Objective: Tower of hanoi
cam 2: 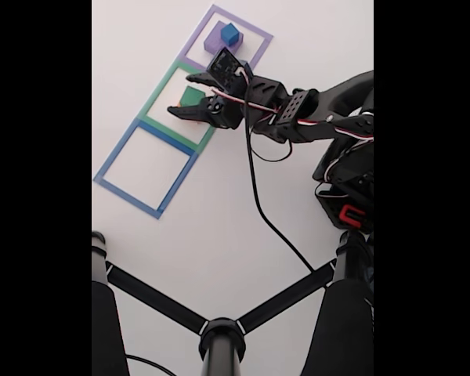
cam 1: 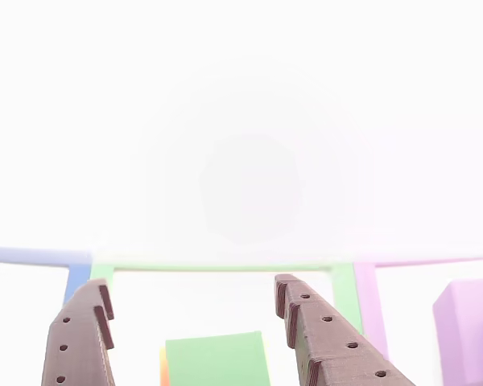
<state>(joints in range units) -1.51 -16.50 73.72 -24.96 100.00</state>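
My gripper (cam 1: 191,283) is open, its two brown fingers spread wide. The green cube (cam 1: 217,359) lies low between them, with a sliver of the orange block (cam 1: 164,366) showing at its left edge. In the fixed view the gripper (cam 2: 182,95) hangs over the green cube (cam 2: 192,95) inside the green taped square. The flat purple block (cam 1: 467,330) sits to the right in the purple taped square. The small blue cube (cam 2: 230,34) rests on the purple block (cam 2: 215,39).
Three taped outlines lie in a diagonal row: blue (cam 2: 115,150), green (cam 2: 158,91), purple (cam 2: 243,21). The arm's base (cam 2: 348,196) stands at the right. A black cable (cam 2: 258,204) trails across the table. Black stand legs (cam 2: 219,337) cross the bottom.
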